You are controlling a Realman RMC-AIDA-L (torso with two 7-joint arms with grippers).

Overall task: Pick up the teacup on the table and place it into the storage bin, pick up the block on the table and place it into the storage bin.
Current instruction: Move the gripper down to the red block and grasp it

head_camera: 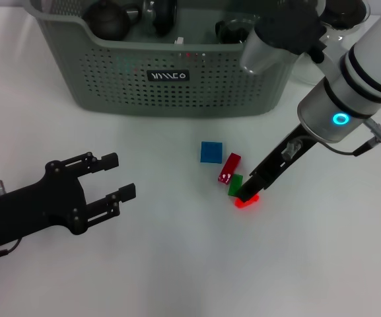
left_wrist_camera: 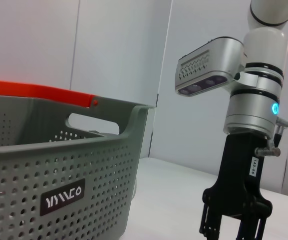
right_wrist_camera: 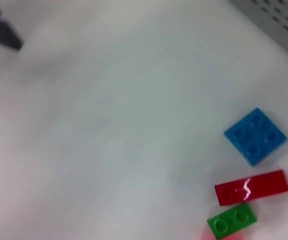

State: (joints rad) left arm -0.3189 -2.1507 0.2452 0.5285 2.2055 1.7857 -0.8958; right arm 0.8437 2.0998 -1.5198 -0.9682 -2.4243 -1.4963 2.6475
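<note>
Reaching down to the cluster of small studded bricks on the white worktop point(head_camera: 177, 264), the right gripper point(head_camera: 248, 195) has its dark fingertips right at a bright red block point(head_camera: 246, 201), of which only a glowing sliver shows beneath them; whether the jaws are apart or already closed on it cannot be told from any view. To do this step well, the fingers should straddle the red block alone and close squarely across its flat sides, since the green brick point(head_camera: 235, 184) lies just beside it, touching or nearly so, and a skewed approach would likely nudge that neighbour or pinch both. A straight vertical lift before swinging toward the storage bin point(head_camera: 177, 92) would probably keep the other pieces undisturbed. The darker red brick point(head_camera: 229, 168) lies just beyond the green one, and the blue square plate point(head_camera: 210, 152) sits near them, closer to the bin. All are hard, glossy moulded plastic with round studs on top, thin and low, so there is little height to grip. The storage bin is a grey-green plastic basket with perforated walls, cut-out handles and a small black label, standing at the far side of the worktop; dark rounded items already lie inside, though a teacup cannot be picked out among them with certainty. The left gripper point(head_camera: 117, 177) hangs idle over the worktop, well apart from the bricks, with its black fingers spread.
</note>
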